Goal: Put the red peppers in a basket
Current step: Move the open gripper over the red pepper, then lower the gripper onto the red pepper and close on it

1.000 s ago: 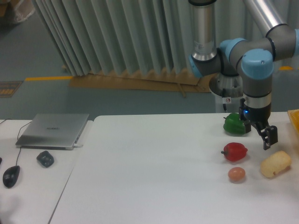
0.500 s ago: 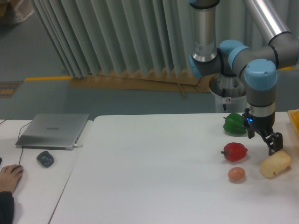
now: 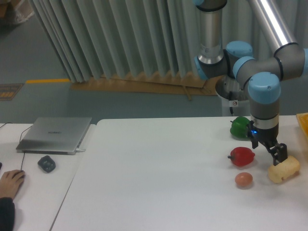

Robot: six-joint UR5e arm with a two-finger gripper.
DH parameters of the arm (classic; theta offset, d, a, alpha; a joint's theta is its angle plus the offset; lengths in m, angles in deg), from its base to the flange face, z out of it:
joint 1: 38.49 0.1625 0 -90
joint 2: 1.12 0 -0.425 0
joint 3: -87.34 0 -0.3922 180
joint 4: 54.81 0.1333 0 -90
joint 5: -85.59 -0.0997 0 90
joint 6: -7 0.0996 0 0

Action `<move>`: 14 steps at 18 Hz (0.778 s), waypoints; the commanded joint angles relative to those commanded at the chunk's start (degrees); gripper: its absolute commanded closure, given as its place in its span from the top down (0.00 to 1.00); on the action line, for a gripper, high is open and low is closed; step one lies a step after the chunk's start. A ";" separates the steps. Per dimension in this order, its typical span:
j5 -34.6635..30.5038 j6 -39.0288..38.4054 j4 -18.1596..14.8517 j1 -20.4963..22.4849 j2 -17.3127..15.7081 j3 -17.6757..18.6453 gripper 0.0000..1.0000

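Standing across from the rig, I see a white surface (image 3: pixel 159 178) made of two tables pushed together, with a seam running down the left part. Behind it hangs a grey pleated curtain (image 3: pixel 125 38), and the floor beyond is dull blue-grey with a yellow stripe (image 3: pixel 48 81) and a flat sheet of cardboard (image 3: pixel 139 84) at the curtain's foot.

The red pepper (image 3: pixel 242 156) lies on the surface toward the right side, and I take it as my mark. Just behind it and a little right sits the green pepper (image 3: pixel 240 127). Just in front of it rests the orange-pink egg (image 3: pixel 244 179). To its right, near but apart, lies the pale yellow bread-like lump (image 3: pixel 284 169). Further right, at the very border, only an edge of the basket (image 3: pixel 303 123) shows.

The gripper (image 3: pixel 270 147) hangs between the red pepper and the lump, low over the surface, its dark fingers holding nothing; whether they are spread or closed I cannot tell from here.

Far left of the red pepper lie a closed laptop (image 3: pixel 55 134), a small dark object (image 3: pixel 46 163), and a person's hand (image 3: pixel 10 183) at the edge.
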 joint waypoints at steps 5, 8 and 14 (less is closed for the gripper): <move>3.69 -2.12 -3.09 -0.53 -0.52 0.00 1.00; 4.66 -3.16 -4.15 -2.37 -0.61 -0.18 1.00; 4.49 -4.75 -3.27 -4.14 0.00 1.23 1.00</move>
